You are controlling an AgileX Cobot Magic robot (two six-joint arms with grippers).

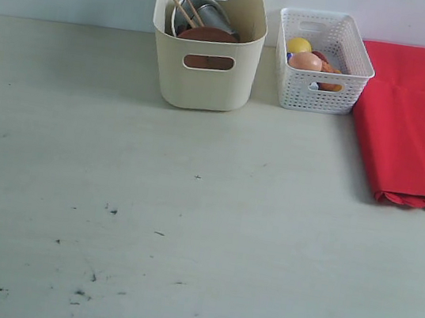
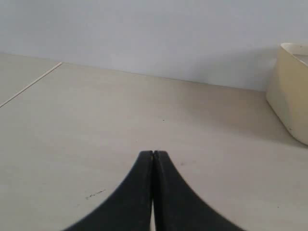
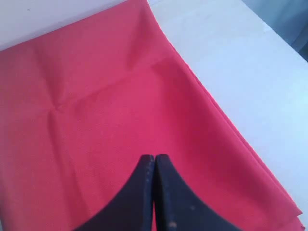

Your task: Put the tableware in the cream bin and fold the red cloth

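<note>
- Apparently the tableware is all put away: the cream bin (image 1: 204,78) stands by the far edge of the tabletop (image 1: 186,227), about mid-way along it, and none of the dishes lie loose on the surface.
- Inside the bin a brown plate (image 1: 208,35) shows at the rim and again through the oval handle hole. Pale chopsticks (image 1: 185,11) lean against the left wall, and a grey steel cup (image 1: 216,17) sits behind the plate. A pale curved rim beside it may be the bowl. The knife and spoon are hidden, if they are in there.
- The red cloth (image 1: 422,118) lies flat at the right edge of the tabletop, running off the exterior view. Its near end shows stacked scalloped layers, so it looks folded over at least once. The right wrist view shows soft crease lines across it (image 3: 120,110).
- Judging from this, the cloth is folded or nearly so. At most a further fold or a tidy-up seems left.
- Just beside the bin, between it and the cloth, a white basket (image 1: 322,95) holds food, a lemon (image 1: 298,45) and an egg (image 1: 305,61) among it. That is not part of the job.
- The left gripper (image 2: 153,154) has its jaws pressed together and empty, well above bare tabletop with the bin's corner (image 2: 291,96) off to one side.
- The right gripper (image 3: 155,158) hangs over the cloth, jaws closed with no fabric between them. Whether the tips touch the fabric I cannot tell.
</note>
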